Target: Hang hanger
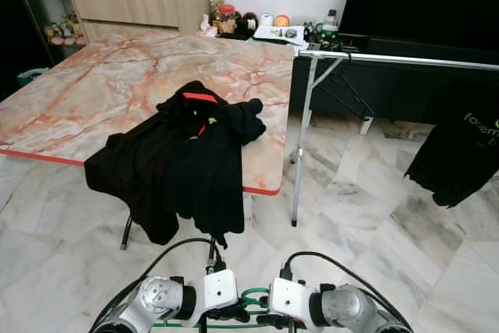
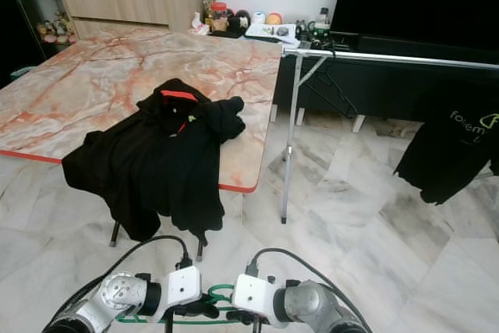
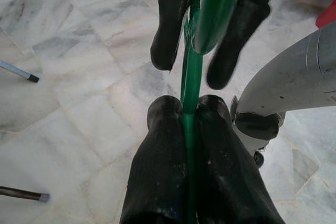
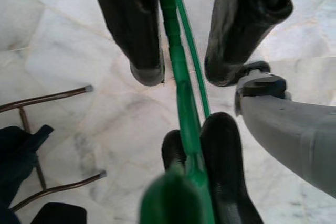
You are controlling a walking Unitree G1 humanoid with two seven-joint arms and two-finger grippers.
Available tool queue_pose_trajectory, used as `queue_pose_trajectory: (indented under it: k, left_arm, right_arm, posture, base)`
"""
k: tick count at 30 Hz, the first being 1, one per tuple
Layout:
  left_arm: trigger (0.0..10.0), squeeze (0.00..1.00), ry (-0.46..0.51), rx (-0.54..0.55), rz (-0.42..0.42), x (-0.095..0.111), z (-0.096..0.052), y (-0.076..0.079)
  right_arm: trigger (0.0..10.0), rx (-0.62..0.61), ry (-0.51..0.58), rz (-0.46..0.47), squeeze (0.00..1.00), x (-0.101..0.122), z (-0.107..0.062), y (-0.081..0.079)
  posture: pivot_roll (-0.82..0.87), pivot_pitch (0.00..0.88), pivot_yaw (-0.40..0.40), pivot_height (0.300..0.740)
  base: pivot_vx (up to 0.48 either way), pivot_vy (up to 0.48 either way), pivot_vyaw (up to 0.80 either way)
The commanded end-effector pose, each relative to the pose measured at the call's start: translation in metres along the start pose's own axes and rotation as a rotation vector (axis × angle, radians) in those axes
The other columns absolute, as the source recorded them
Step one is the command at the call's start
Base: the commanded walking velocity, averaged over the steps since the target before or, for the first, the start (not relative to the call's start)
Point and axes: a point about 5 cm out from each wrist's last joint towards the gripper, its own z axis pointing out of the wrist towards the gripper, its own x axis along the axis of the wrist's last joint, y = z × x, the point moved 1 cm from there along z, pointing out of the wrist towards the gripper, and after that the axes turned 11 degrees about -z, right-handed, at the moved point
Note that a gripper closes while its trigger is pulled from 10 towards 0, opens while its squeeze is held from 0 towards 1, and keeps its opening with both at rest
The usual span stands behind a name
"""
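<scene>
Marble floor (image 1: 374,216) spreads under a marbled tabletop (image 1: 101,87), where a black garment (image 1: 183,157) droops over the near edge. At 2 o'clock a metal clothes rail (image 1: 398,58) carries a black shirt (image 1: 460,154). At 6 o'clock, low before the robot, both arms meet on a green hanger (image 3: 190,77): the left end effector (image 3: 188,109) is pressed together, pinching its green bar, while the right end effector (image 4: 181,72) pinches it too.

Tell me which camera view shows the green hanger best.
The left wrist view: the green hanger runs lengthwise, pinched between the left gripper's fingers. The right wrist view shows it between the closed right gripper's fingers. The eye views catch just a sliver.
</scene>
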Motion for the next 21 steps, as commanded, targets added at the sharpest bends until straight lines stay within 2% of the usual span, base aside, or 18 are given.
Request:
queue_pose_trajectory:
  k: [1, 10, 21]
  left_arm:
    - [0.0, 0.0, -0.035, 0.052, 0.0, -0.004, -0.009, -0.01]
    - [0.0, 0.0, -0.133, 0.051, 0.028, -0.021, -0.016, -0.007]
    - [0.0, 0.0, -0.227, 0.059, 0.045, -0.04, -0.023, -0.001]
  right_arm:
    - [10.0, 0.039, -0.007, 0.023, 1.0, -0.004, -0.002, -0.003]
    - [10.0, 0.072, -0.015, 0.016, 1.0, -0.005, -0.006, -0.002]
    - [10.0, 0.044, -0.091, -0.053, 1.0, -0.013, -0.01, -0.001]
  posture:
    - [0.15, 0.027, -0.059, 0.74]
    - [0.15, 0.028, -0.056, 0.74]
    - [0.15, 0.032, -0.058, 0.74]
  base:
    - [0.0, 0.0, 0.0]
    - [0.0, 0.0, 0.0]
    - [0.0, 0.0, 0.0]
